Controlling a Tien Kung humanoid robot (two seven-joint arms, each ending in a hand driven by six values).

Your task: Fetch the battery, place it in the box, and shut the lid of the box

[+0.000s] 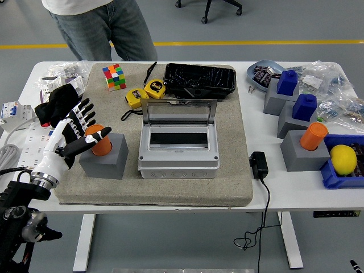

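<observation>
The left hand (pixel 73 132) reaches in from the lower left, its white-and-black fingers spread wide and gripping nothing; the thumb lies across the top of the orange battery (pixel 99 142) while the other fingers fan up and away from it. That battery, a smooth cylinder, stands upright in a matte grey block (pixel 104 157) on the rough beige mat (pixel 239 170) covering the white desk (pixel 284 193). Just right of the block sits the grey plastic box (pixel 178 148), rectangular, its clear lid (pixel 179 112) raised upright at the back.
</observation>
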